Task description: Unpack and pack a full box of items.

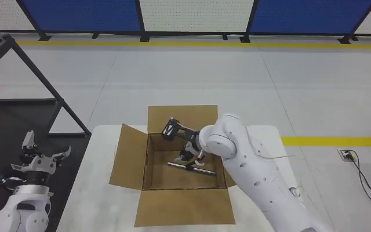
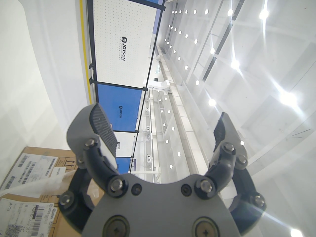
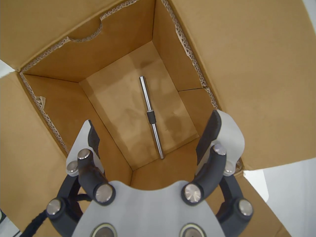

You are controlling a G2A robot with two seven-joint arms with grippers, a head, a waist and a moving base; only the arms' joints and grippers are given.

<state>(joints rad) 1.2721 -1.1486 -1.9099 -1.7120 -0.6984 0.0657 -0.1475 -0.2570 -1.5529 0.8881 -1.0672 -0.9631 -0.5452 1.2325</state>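
Observation:
An open cardboard box (image 1: 130, 159) stands on the white table with all its flaps (image 3: 246, 50) folded out. On its floor lies a thin metal rod (image 3: 151, 117) with a dark collar at its middle; it also shows as the rod (image 1: 191, 168) in the top view. My right gripper (image 3: 153, 134) hangs open above the box mouth, over the rod and apart from it, with nothing between its fingers. My left gripper (image 2: 160, 127) is open and empty, pointing up at the ceiling; in the top view the left gripper (image 1: 40, 155) sits off the table's left side.
The white table (image 1: 101, 191) carries the box near its middle. A black frame (image 1: 35, 75) stands at the left over a dark floor mat. The box's labelled outside shows in the left wrist view. Blue and white partition panels (image 1: 197, 14) line the far side.

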